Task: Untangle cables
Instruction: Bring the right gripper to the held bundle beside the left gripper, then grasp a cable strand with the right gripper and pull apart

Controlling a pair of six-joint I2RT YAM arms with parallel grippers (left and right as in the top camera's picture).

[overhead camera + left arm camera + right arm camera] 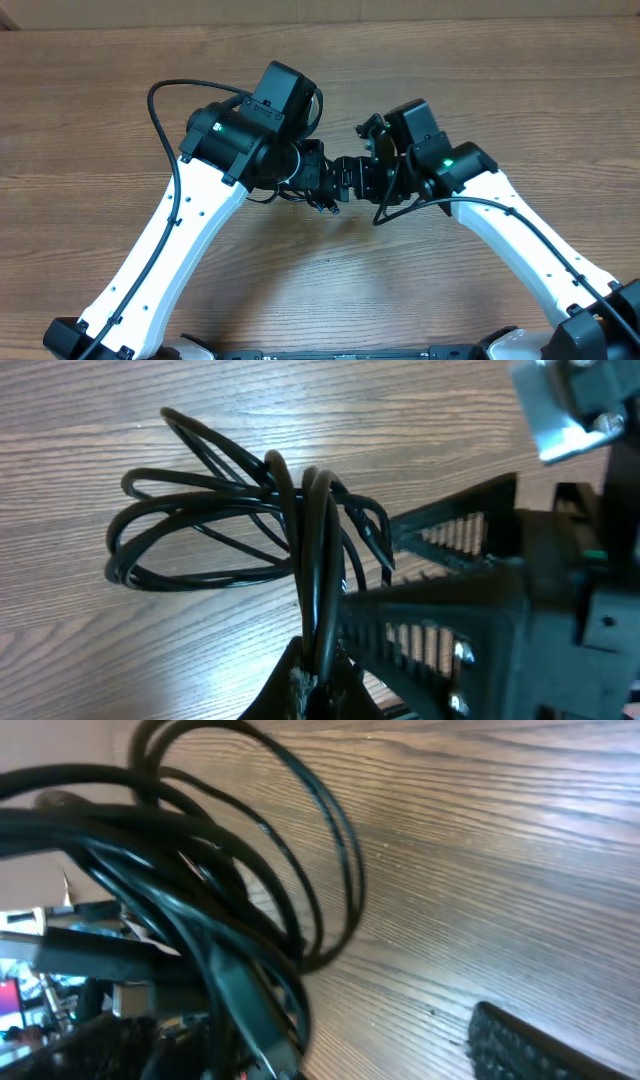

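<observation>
A bundle of thin black cables (210, 525) hangs in tangled loops just above the wooden table. In the overhead view only a few strands (327, 206) show under the two wrists. My left gripper (320, 675) is shut on several strands of the bundle and holds them up. My right gripper (375, 570) faces it from the right with its fingers spread around the bundle's end. In the right wrist view the cables (200, 910) crowd the left side. My right gripper (330, 1040) is open, with one finger (520, 1045) apart from the cables at the lower right.
The wooden table (480, 80) spreads around both arms. The left arm's own black lead (152, 105) arcs out to the left of its wrist. The two wrists meet close together at the table's middle.
</observation>
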